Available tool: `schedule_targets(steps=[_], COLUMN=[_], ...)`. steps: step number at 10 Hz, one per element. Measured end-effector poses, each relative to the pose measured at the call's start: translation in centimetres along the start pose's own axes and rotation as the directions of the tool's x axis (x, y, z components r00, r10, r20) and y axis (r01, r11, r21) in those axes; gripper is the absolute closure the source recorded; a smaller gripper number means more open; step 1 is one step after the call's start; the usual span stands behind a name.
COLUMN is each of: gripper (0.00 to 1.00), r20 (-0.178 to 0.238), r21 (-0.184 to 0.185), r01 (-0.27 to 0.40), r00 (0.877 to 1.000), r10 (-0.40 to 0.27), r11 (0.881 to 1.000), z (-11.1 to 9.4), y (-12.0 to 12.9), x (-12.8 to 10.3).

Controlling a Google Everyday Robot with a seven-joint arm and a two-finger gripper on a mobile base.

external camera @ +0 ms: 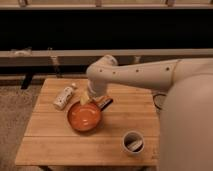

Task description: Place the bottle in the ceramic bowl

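Observation:
The bottle [64, 97] is whitish with a white cap and lies on its side on the left part of the wooden table [55, 142]. The orange-red ceramic bowl [84, 116] with a darker rim sits at the table's middle, just right of the bottle, and holds nothing. My white arm reaches in from the right. My gripper [86, 99] hangs over the bowl's far rim, between bowl and bottle, a short way right of the bottle.
A white cylindrical cup [133, 142] stands near the table's front right. A small dark handle juts back from the bowl's right side. A low shelf and dark wall run behind the table. Speckled floor lies to the left.

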Motion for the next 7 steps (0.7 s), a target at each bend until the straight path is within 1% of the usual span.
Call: schedule_targets(steps=[1, 2, 4, 5, 6, 7], gripper=[0.2, 0.2, 0.2, 0.2, 0.2, 0.2], r20=[-0.029, -0.047, -0.103, -0.132, -0.143, -0.153], r21=[0.015, 0.024, 0.054, 0.059, 0.052, 0.052], r01=[0.008, 0.014, 0.032, 0.03, 0.025, 0.023], r00=[1.0, 0.999, 0.994, 0.991, 0.99, 0.988], r10=[-0.007, -0.013, -0.026, -0.022, -0.018, -0.015], r11=[1.0, 1.0, 0.998, 0.998, 0.998, 0.998], z=[1.2, 2.0, 4.6, 6.1, 6.8, 7.6], y=[1.0, 1.8, 4.4, 5.7, 6.6, 7.2], x=[-2.1, -3.7, -8.0, -10.0, -11.1, -12.1])
